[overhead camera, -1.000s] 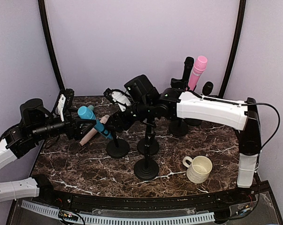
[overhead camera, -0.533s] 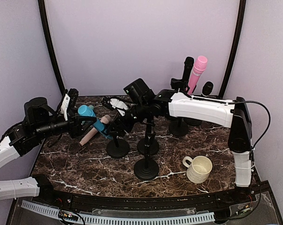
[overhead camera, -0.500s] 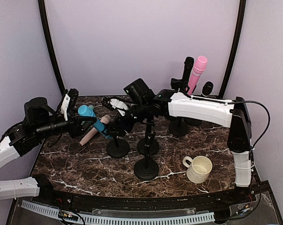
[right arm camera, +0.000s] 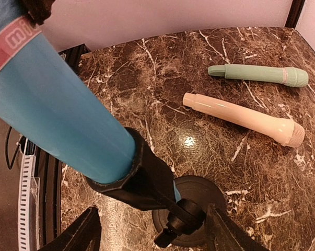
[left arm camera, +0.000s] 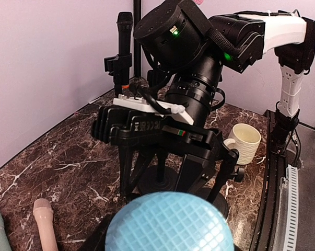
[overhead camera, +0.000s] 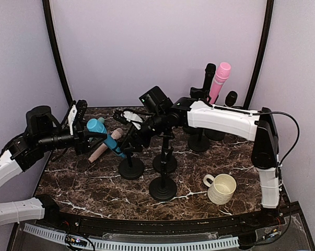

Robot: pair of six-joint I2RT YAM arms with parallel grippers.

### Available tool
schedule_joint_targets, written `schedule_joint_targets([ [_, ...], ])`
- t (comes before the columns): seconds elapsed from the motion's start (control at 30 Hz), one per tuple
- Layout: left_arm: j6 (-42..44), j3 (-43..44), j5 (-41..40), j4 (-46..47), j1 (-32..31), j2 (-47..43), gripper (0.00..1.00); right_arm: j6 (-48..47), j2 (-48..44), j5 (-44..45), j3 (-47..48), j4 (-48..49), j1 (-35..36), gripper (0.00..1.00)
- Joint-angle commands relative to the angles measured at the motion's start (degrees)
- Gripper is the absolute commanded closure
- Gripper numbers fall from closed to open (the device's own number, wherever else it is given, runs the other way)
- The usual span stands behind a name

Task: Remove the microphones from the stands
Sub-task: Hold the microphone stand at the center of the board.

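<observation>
From above, you see the blue microphone (overhead camera: 109, 139) sitting tilted in the clip of its stand (overhead camera: 131, 167) at the left of the marble table (overhead camera: 241, 157). Your left gripper (overhead camera: 89, 138) is at its head and your right gripper (overhead camera: 132, 140) is at the clip. That view hides both sets of jaws.

Your right wrist camera settles one. The fingers (right arm camera: 89, 232) are spread wide on either side of the clip, touching neither it nor the blue barrel. It also shows a peach microphone (right arm camera: 241, 117) and a green microphone (right arm camera: 259, 75) lying on the marble beyond.

Your left wrist camera shows only the mesh head filling the bottom edge, with bits of the dark fingers beside it. That gripper is clamped on the head. A cream mug (left arm camera: 243, 142) shows past the right arm.
</observation>
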Motion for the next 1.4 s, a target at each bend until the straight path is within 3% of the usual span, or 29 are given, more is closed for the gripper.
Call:
schedule_joint_targets([
  [0.0, 0.98, 2.63, 13.16, 1.28, 3.70, 1.50, 1.00, -0.52, -0.08, -4.97, -0.09, -0.23, 0.36, 0.36],
  [0.2, 1.28, 3.01, 16.99, 1.82, 5.44, 3.79, 1.00, -0.38, 0.01, -5.17, -0.93, 0.00, 1.14, 0.50],
  [0.5, 3.39, 2.19, 17.27, 1.41, 5.99, 3.05, 1.00, -0.82, 0.31, -4.35, -2.24, 0.36, 1.99, 0.52],
  [0.87, 4.43, 1.33, 13.53, 1.16, 6.19, 2.19, 1.00, -0.55, -2.52, -1.07, -7.24, 4.39, 3.09, 0.75],
  [1.13, 4.12, 1.14, 12.97, 2.21, 6.26, 1.16, 1.00, -1.53, -3.59, 2.26, -10.10, 6.23, 4.67, 1.00],
  [1.37, 2.15, 1.30, 14.93, 4.05, 6.52, -0.27, 1.00, -2.40, -4.50, 3.01, -12.98, 7.17, 4.77, 1.00],
])
